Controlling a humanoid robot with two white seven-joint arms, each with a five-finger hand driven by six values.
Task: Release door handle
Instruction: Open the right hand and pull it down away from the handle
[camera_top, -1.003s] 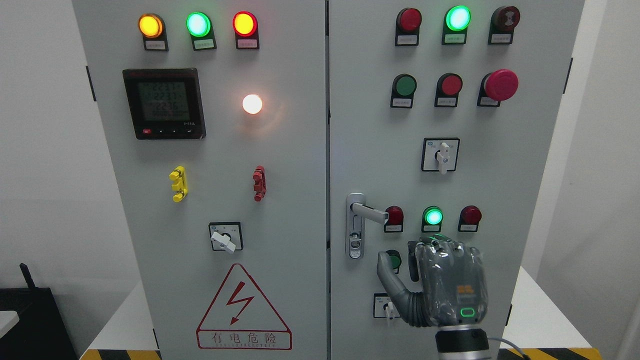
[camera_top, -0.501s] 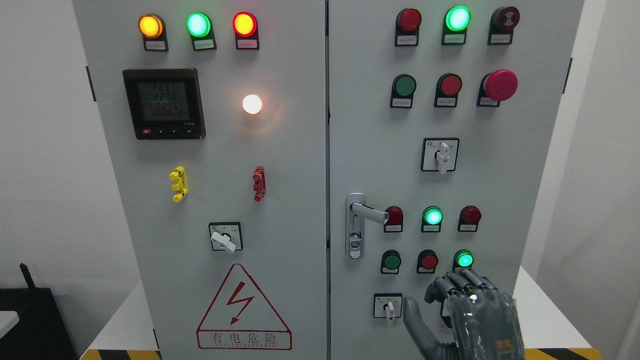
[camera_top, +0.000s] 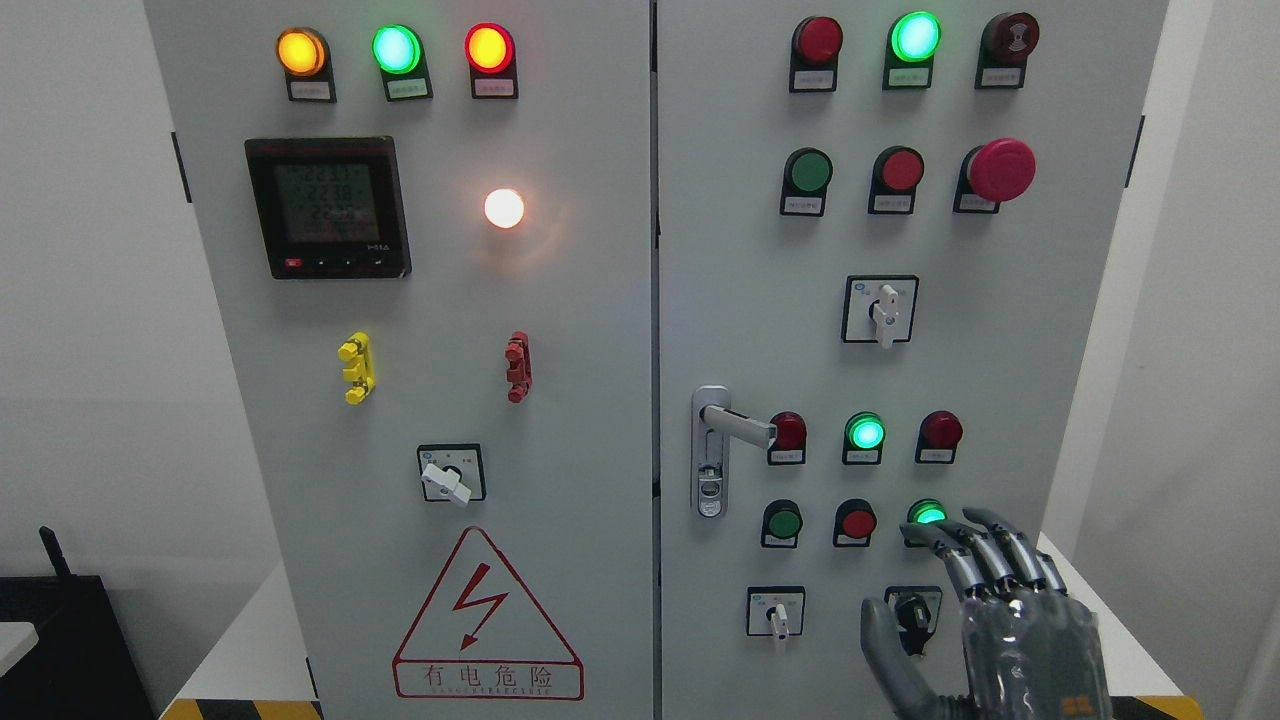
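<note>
Grey right hand released, fingers spread, at lower right edge; one silver lever door handle well apart, unobstructed.

right hand fingers spread, empty | door handle free, well apart

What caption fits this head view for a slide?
Right hand, fingers spread and empty, hangs low and to the right of the cabinet's door handle, clear of it.
</note>
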